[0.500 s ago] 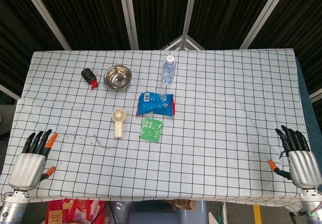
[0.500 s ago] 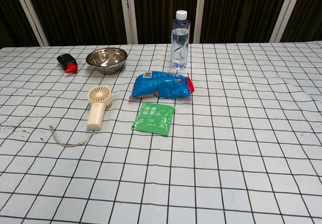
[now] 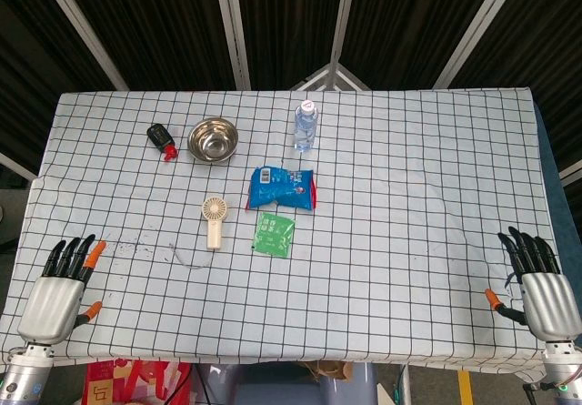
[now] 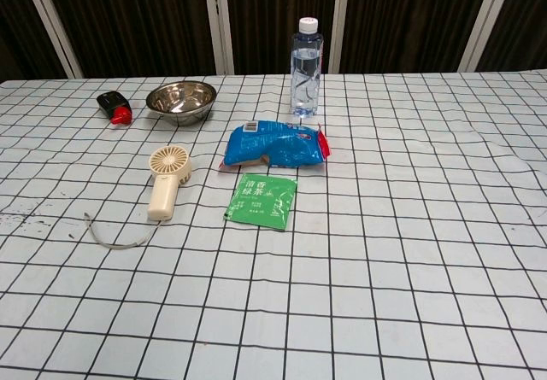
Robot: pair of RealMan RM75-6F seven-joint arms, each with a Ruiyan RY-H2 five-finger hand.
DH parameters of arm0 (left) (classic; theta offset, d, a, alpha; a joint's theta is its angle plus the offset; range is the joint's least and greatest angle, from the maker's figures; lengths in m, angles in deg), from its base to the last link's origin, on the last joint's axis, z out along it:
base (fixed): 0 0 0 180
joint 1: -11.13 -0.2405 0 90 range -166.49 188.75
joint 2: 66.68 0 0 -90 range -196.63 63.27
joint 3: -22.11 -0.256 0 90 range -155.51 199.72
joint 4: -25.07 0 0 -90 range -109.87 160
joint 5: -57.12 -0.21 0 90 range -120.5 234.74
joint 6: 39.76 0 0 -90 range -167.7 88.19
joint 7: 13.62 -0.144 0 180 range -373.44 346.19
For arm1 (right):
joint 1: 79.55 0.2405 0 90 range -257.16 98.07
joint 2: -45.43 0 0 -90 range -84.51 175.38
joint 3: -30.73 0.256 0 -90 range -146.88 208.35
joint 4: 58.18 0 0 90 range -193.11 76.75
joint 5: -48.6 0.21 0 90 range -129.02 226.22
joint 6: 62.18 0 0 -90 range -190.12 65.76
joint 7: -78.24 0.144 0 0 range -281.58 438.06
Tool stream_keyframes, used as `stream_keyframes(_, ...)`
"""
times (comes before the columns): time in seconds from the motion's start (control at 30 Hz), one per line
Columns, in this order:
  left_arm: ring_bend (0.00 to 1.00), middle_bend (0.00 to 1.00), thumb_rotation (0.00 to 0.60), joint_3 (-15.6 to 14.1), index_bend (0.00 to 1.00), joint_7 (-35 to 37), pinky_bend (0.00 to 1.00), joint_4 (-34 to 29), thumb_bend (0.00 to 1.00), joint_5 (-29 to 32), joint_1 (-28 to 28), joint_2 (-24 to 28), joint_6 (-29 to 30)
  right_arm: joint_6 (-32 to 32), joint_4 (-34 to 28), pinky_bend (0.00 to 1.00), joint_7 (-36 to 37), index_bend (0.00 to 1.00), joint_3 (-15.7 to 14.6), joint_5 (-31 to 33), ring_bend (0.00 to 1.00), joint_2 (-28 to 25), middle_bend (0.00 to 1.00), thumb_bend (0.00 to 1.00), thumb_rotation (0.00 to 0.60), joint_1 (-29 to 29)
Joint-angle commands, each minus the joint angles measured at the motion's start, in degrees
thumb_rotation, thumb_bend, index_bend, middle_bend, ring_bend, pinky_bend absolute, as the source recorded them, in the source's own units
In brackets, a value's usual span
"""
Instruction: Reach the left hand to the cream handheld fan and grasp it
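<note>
The cream handheld fan (image 3: 215, 220) lies flat on the checked cloth, round head toward the far side, handle toward me; the chest view shows the fan (image 4: 166, 178) with a thin cord trailing from its base. My left hand (image 3: 60, 288) rests at the near left table edge, fingers spread and empty, well short and left of the fan. My right hand (image 3: 536, 287) sits at the near right edge, also open and empty. Neither hand appears in the chest view.
A green sachet (image 3: 273, 234) and a blue snack bag (image 3: 282, 187) lie just right of the fan. Behind stand a steel bowl (image 3: 213, 139), a water bottle (image 3: 306, 125) and a small black and red object (image 3: 161, 139).
The left hand has slipped very slightly toward me; nothing else has moved.
</note>
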Motion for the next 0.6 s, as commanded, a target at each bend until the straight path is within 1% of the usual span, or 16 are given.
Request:
stream_keyframes(0.03,0.04,0.04,0.6,0.4,0.0,-1.06,0.18,-0.38,0.18,0.15,0.8,-0.07,-1.03,0.02,-0.06,0.0,-0.06,0.09,0.01,0.04,0.0,0.01,0.0,0.28,0.6,0.0)
stream_keyframes(0.07,0.11,0.11,0.6,0.65,0.0,-1.71,0.27,-0.5,0.21,0.1,1.21,-0.17,-1.45,0.02,-0.06,0.0,-0.07,0.09,0.0,0.01,0.0,0.0,0.0,0.28,0.6,0.0)
stream_keyframes(0.1,0.17,0.18,0.6,0.91,0.0,-2.36,0.33,-0.69,0.23,0.16,1.59,-0.3,-1.88,0.04,-0.07,0.0,-0.03,0.09,0.0,0.01,0.0,-0.01,0.0,0.28,0.6,0.01)
stream_keyframes(0.17,0.41,0.44,0.6,1.95,0.0,-4.56,0.52,-1.54,0.34,0.45,3.05,-1.03,-3.45,0.1,-0.06,0.0,0.18,0.09,-0.02,-0.02,0.0,-0.06,0.0,0.28,0.6,0.03)
stream_keyframes(0.2,0.52,0.56,0.6,2.51,0.0,-5.62,0.59,-1.89,0.38,0.81,3.79,-1.46,-4.32,0.13,-0.04,0.0,0.25,0.09,-0.02,-0.02,0.0,-0.08,0.0,0.28,0.6,0.05)
stream_keyframes(0.27,0.65,0.7,0.6,4.05,0.0,-8.22,0.66,-2.82,0.45,2.68,5.77,-2.73,-7.13,0.22,0.0,0.0,0.4,0.09,-0.01,0.01,0.0,-0.13,0.0,0.28,0.6,0.1)
stream_keyframes(0.3,0.69,0.75,0.6,4.8,0.0,-9.41,0.68,-3.18,0.49,3.9,6.68,-3.39,-8.55,0.27,0.0,0.0,0.51,0.09,-0.01,0.01,0.0,-0.15,0.0,0.28,0.6,0.12)
stream_keyframes(0.4,0.76,0.83,0.6,7.32,0.0,-13.16,0.72,-4.78,0.6,9.56,9.98,-5.97,-14.03,0.34,0.06,0.0,0.58,0.09,-0.01,0.0,0.0,-0.18,0.0,0.28,0.6,0.17)
stream_keyframes(0.47,0.79,0.86,0.6,8.75,0.0,-15.09,0.75,-5.53,0.65,13.4,11.64,-7.55,-16.61,0.36,0.03,0.0,0.73,0.1,-0.03,0.01,0.0,-0.22,0.0,0.28,0.6,0.16)
stream_keyframes(0.5,0.81,0.88,0.6,9.7,0.0,-16.64,0.77,-5.9,0.67,16.3,12.85,-8.83,-18.29,0.39,0.05,0.0,0.79,0.1,-0.05,-0.01,0.0,-0.25,0.0,0.28,0.6,0.17)
stream_keyframes(0.6,0.82,0.89,0.6,11.22,0.0,-20.34,0.79,-5.86,0.69,21.58,15.07,-11.28,-20.5,0.46,0.06,0.0,0.9,0.1,-0.07,-0.03,0.0,-0.3,0.0,0.28,0.6,0.21)
